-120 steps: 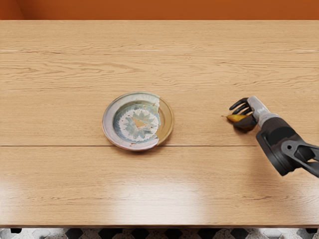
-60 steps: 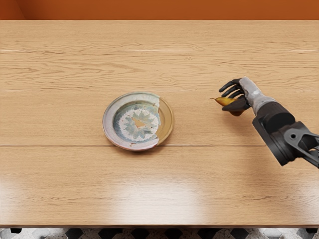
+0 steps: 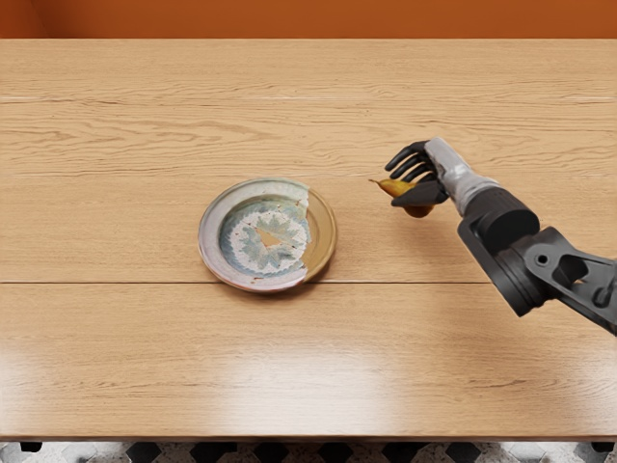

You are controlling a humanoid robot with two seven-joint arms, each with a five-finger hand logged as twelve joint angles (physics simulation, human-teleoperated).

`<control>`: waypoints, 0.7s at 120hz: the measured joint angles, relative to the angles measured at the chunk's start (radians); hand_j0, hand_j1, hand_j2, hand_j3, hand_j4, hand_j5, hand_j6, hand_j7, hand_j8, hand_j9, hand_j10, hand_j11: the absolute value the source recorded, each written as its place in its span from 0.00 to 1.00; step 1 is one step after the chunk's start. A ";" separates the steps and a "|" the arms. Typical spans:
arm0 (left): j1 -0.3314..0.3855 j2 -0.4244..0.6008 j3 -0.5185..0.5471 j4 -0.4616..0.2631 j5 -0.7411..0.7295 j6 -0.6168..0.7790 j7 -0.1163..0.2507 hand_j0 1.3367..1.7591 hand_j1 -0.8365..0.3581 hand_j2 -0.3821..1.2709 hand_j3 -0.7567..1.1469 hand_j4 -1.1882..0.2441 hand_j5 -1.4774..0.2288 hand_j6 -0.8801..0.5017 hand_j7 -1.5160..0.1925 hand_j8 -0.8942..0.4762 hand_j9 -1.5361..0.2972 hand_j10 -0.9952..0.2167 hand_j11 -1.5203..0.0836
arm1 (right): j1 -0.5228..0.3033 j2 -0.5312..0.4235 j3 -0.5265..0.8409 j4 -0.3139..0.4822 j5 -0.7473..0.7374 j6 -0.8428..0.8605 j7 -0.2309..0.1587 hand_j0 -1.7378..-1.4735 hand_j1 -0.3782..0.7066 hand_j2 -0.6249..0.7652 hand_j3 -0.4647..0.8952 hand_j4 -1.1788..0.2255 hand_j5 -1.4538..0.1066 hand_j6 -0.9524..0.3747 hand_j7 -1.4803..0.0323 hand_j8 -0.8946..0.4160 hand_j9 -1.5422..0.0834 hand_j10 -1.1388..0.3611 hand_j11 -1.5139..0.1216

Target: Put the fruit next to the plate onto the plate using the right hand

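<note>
**The table under my view**

I look down on a broad wooden table [image 3: 145, 367], light oak in colour, with the grain running from side to side. Long seams divide the top into planks. One seam touches the far edge of the plate [image 3: 205, 237] and another passes under its near edge. The near part of the top has a soft sheen, with pale glare on the wood. The far edge meets an orange wall, and the front edge runs along the bottom of what I see. The round ceramic plate lies flat on the wood, a little left of the middle, with a brownish rim and a blue-green star pattern in its well
</note>
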 joint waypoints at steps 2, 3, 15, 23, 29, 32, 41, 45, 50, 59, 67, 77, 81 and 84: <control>0.000 0.000 0.000 0.000 0.000 0.000 0.000 0.76 0.99 0.23 0.40 0.83 0.87 0.64 0.89 0.65 0.84 0.82 0.95 | 0.002 0.004 0.000 0.000 0.000 0.000 0.000 0.31 0.67 0.62 0.34 0.35 0.34 0.25 0.38 0.27 0.39 0.44 0.37; 0.000 0.000 0.000 0.000 0.000 0.000 0.000 0.76 0.99 0.23 0.40 0.83 0.87 0.64 0.89 0.65 0.84 0.82 0.95 | 0.003 0.007 0.000 0.000 0.000 0.000 0.000 0.31 0.67 0.63 0.34 0.35 0.34 0.25 0.38 0.27 0.39 0.44 0.37; 0.000 0.000 0.000 0.000 0.000 0.000 0.000 0.76 0.99 0.23 0.40 0.83 0.87 0.64 0.89 0.65 0.84 0.82 0.95 | 0.015 0.031 -0.001 0.000 -0.001 0.000 0.000 0.31 0.67 0.63 0.34 0.34 0.34 0.24 0.37 0.26 0.38 0.43 0.37; 0.000 0.000 0.000 0.000 0.000 0.000 0.000 0.76 0.99 0.23 0.40 0.83 0.87 0.64 0.89 0.65 0.84 0.82 0.95 | 0.019 0.049 -0.002 0.000 -0.004 0.000 0.000 0.31 0.67 0.64 0.34 0.34 0.33 0.24 0.37 0.26 0.38 0.44 0.37; 0.000 0.000 0.000 0.000 0.000 0.000 0.000 0.76 0.99 0.23 0.40 0.83 0.87 0.64 0.89 0.65 0.84 0.82 0.95 | 0.021 0.063 -0.003 -0.001 -0.005 0.000 0.000 0.31 0.67 0.64 0.34 0.34 0.33 0.24 0.37 0.26 0.38 0.43 0.37; 0.000 0.000 0.000 0.000 0.000 0.000 0.000 0.76 0.99 0.23 0.40 0.83 0.87 0.64 0.89 0.65 0.84 0.82 0.95 | 0.022 0.070 -0.003 -0.001 -0.005 0.000 0.000 0.31 0.67 0.64 0.34 0.34 0.33 0.23 0.37 0.26 0.38 0.44 0.37; 0.000 0.000 0.000 0.000 0.000 0.000 0.000 0.76 0.99 0.23 0.40 0.83 0.87 0.64 0.89 0.65 0.84 0.82 0.95 | 0.023 0.089 -0.003 -0.002 -0.008 0.000 0.000 0.31 0.67 0.65 0.34 0.34 0.33 0.23 0.37 0.25 0.38 0.44 0.37; 0.000 0.000 0.000 0.000 0.000 0.000 0.000 0.76 0.99 0.23 0.40 0.83 0.87 0.64 0.89 0.65 0.84 0.82 0.95 | 0.023 0.096 -0.003 -0.002 -0.009 0.000 0.000 0.31 0.67 0.65 0.34 0.34 0.33 0.22 0.37 0.25 0.38 0.43 0.37; 0.000 0.000 0.000 0.000 0.000 0.000 0.000 0.76 0.99 0.23 0.40 0.83 0.87 0.64 0.89 0.65 0.84 0.82 0.95 | 0.024 0.106 -0.004 -0.003 -0.009 0.000 0.001 0.31 0.67 0.66 0.34 0.34 0.33 0.22 0.37 0.25 0.38 0.43 0.36; 0.000 0.000 0.000 0.000 0.000 0.000 0.000 0.76 0.99 0.23 0.40 0.83 0.87 0.64 0.89 0.65 0.84 0.82 0.95 | 0.024 0.119 -0.005 -0.004 -0.010 -0.001 0.001 0.31 0.67 0.66 0.34 0.34 0.34 0.21 0.37 0.25 0.38 0.42 0.36; 0.000 0.000 0.000 0.000 0.000 0.000 0.000 0.76 0.99 0.23 0.40 0.83 0.87 0.64 0.89 0.65 0.84 0.82 0.95 | 0.024 0.135 -0.007 -0.005 -0.011 -0.002 0.001 0.31 0.67 0.67 0.34 0.34 0.34 0.21 0.37 0.25 0.38 0.42 0.36; 0.000 0.000 0.000 0.000 0.000 0.000 0.000 0.76 0.99 0.23 0.40 0.83 0.87 0.64 0.89 0.65 0.84 0.82 0.95 | 0.024 0.152 -0.009 -0.006 -0.019 -0.002 0.001 0.31 0.66 0.67 0.34 0.34 0.34 0.21 0.37 0.24 0.38 0.41 0.36; 0.000 0.000 0.000 0.000 0.000 0.000 0.000 0.76 0.99 0.23 0.40 0.83 0.87 0.64 0.89 0.65 0.84 0.82 0.95 | 0.023 0.157 -0.010 -0.007 -0.023 -0.002 0.001 0.31 0.66 0.68 0.34 0.33 0.34 0.21 0.37 0.24 0.38 0.41 0.36; 0.000 0.000 0.000 0.000 0.000 0.000 0.000 0.76 0.99 0.23 0.40 0.83 0.87 0.64 0.89 0.65 0.84 0.82 0.95 | 0.022 0.163 -0.010 -0.007 -0.025 -0.002 0.001 0.31 0.66 0.68 0.34 0.33 0.34 0.20 0.37 0.24 0.38 0.41 0.36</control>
